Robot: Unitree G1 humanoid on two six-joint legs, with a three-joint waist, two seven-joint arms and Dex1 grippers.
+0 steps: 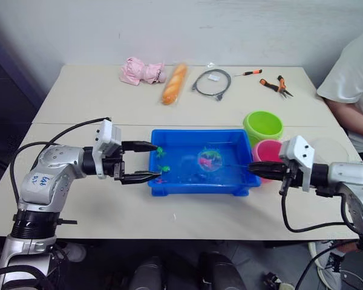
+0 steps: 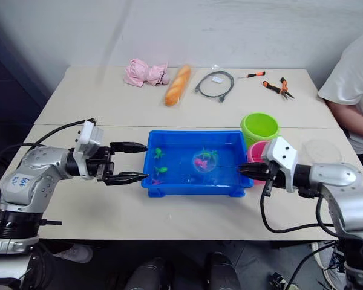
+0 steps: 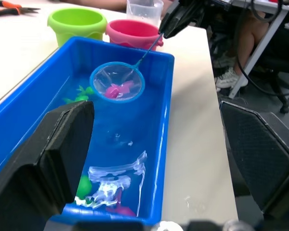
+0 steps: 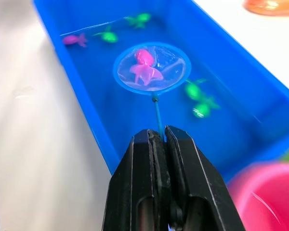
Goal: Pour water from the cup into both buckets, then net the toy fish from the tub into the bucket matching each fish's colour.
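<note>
Net point(image 1: 210, 160) hoop sits in blue tub point(image 1: 196, 187), pink fish inside mesh.
Head view: left gripper point(image 1: 146, 162) spread wide, empty, at tub's left end.
Right wrist view: right gripper point(image 4: 158, 136) clamped tight on net handle; green fish point(image 4: 194, 90) beside hoop.

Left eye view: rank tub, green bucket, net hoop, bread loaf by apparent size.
1. blue tub
2. green bucket
3. bread loaf, close to the bucket in size and farther from the camera, so unsure
4. net hoop
</note>
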